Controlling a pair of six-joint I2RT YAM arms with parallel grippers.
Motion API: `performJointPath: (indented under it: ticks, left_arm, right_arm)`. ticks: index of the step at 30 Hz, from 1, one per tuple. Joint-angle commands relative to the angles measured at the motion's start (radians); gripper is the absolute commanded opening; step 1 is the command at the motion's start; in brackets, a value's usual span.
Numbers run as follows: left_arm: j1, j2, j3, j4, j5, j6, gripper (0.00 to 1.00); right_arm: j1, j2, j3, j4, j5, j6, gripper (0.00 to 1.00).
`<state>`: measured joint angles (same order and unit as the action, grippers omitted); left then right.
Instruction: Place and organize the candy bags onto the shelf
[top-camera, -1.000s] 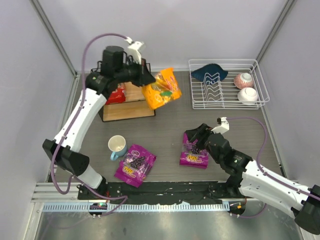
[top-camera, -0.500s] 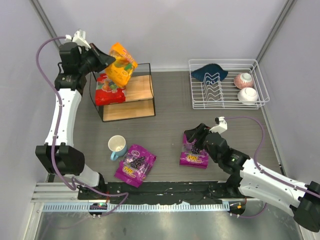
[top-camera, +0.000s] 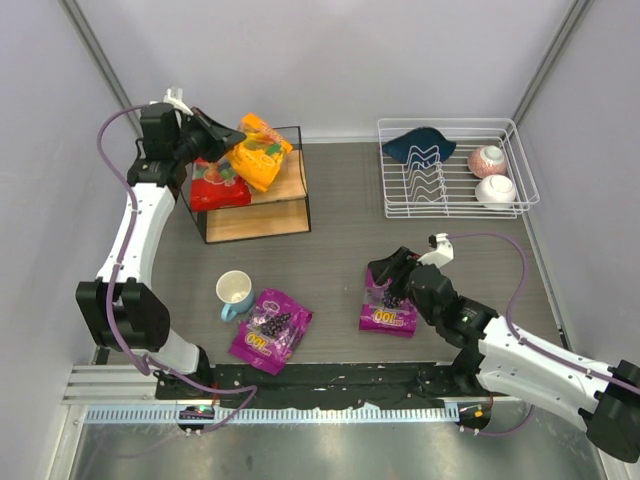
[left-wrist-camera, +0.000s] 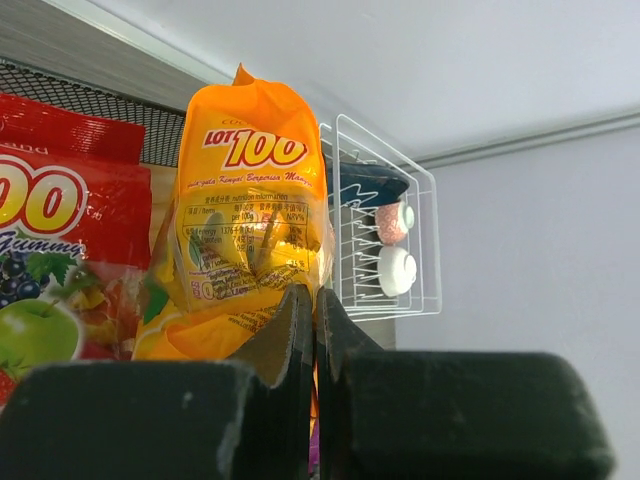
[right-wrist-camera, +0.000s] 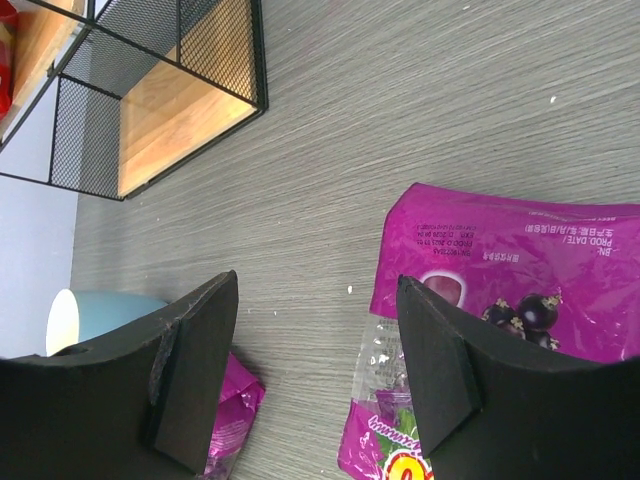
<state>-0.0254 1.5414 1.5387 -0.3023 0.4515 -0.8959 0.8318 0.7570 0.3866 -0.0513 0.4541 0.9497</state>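
Sitting at the back right of the desk (top-camera: 340, 250), a white dish rack (top-camera: 450, 213) holds a dark cloth (top-camera: 418, 145) and two bowls (top-camera: 487, 160), well apart from the shelf (top-camera: 285, 175). A mug (top-camera: 235, 292) stands beside one purple bag (top-camera: 270, 330). On the shelf's top board the red bag (top-camera: 212, 180) lies just beside the orange-yellow bag (top-camera: 262, 153), pinched at its lower end by the left gripper (top-camera: 225, 140). The orange-yellow bag's long axis slants away toward the rack. The gripper hides its lower edge, and contact with the board is unclear. The right gripper (top-camera: 392, 275) hangs open above the other purple bag (top-camera: 390, 312).
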Motion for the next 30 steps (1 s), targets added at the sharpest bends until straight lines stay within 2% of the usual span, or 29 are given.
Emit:
performJointPath:
  ticks: [1,10,15,17,18,19,21,22,23,25,28,30]
  left_arm:
    - [-0.011,-0.066,0.006,0.150,-0.026,-0.138,0.00]
    - [-0.108,-0.057,0.018,0.046,-0.241,-0.156,0.00]
    - [-0.128,-0.047,-0.026,0.057,-0.257,-0.182,0.00]
    - [-0.131,-0.041,-0.043,0.072,-0.255,-0.181,0.14]
    - [-0.131,-0.038,-0.043,0.074,-0.251,-0.176,0.26]
    - [-0.131,-0.035,-0.034,0.072,-0.247,-0.154,0.45]
    - [-0.130,-0.033,-0.026,0.065,-0.238,-0.127,0.64]
    - [-0.128,-0.033,-0.020,0.062,-0.232,-0.103,0.80]
    - [-0.123,-0.033,-0.015,0.061,-0.220,-0.091,0.87]
    - [-0.117,-0.029,0.007,0.051,-0.186,-0.049,0.98]
    - [-0.110,-0.009,0.072,0.000,-0.159,0.032,1.00]
    - [-0.108,0.011,0.106,-0.061,-0.151,0.152,1.00]
  right_arm:
    - [0.006,0.011,0.009,0.074,0.026,0.014,0.70]
    - [0.006,-0.010,-0.002,0.070,0.032,0.018,0.70]
    - [0.006,-0.022,-0.008,0.064,0.040,0.021,0.70]
    - [0.004,-0.019,-0.011,0.065,0.041,0.021,0.70]
    - [0.004,-0.019,-0.011,0.065,0.040,0.023,0.70]
    - [0.004,-0.018,-0.011,0.065,0.040,0.026,0.70]
    - [0.004,-0.016,-0.014,0.067,0.041,0.026,0.70]
    - [0.004,-0.018,-0.014,0.068,0.043,0.024,0.70]
    - [0.004,-0.016,-0.012,0.068,0.043,0.021,0.70]
    - [0.006,-0.010,-0.009,0.071,0.044,0.020,0.70]
    - [0.004,0.001,-0.006,0.076,0.040,0.014,0.70]
    - [0.006,0.010,-0.006,0.077,0.035,0.017,0.70]
